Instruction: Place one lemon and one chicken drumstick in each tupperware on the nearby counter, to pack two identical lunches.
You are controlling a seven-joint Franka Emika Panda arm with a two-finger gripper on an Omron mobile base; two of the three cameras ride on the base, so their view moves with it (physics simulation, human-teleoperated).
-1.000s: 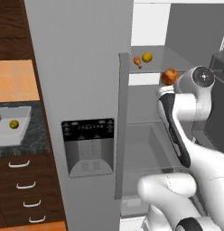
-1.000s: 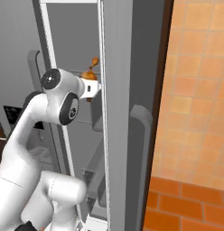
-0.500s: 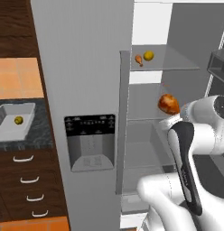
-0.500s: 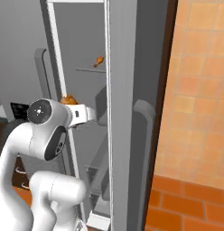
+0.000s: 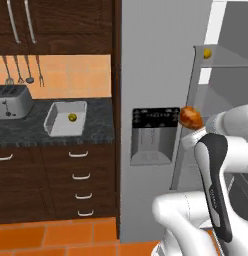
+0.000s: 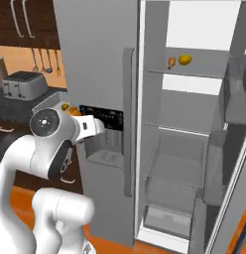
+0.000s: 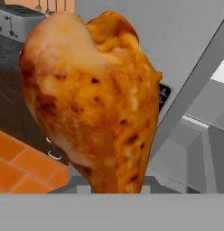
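Observation:
My gripper (image 6: 76,114) is shut on an orange-brown chicken drumstick (image 5: 190,117), which looms large in the hand view (image 7: 91,99) and hides the fingertips. I hold it in front of the fridge's ice dispenser (image 5: 152,135), outside the open fridge. To the left, on the black counter (image 5: 26,134), stands a light-grey tupperware (image 5: 55,124) with a lemon (image 5: 72,117) inside. On a fridge shelf lie another lemon (image 6: 185,59) and another drumstick (image 6: 171,62), side by side.
A silver toaster (image 5: 11,102) stands on the counter left of the tupperware, with utensils (image 5: 18,70) hanging above it. The fridge's closed left door (image 6: 102,74) lies between my hand and the shelves. Drawers with silver handles (image 5: 78,175) sit under the counter.
The whole view has shifted: the base turned left, bringing the counter and tupperware closer to the middle. My arm has swung out of the fridge to the left, the drumstick still gripped.

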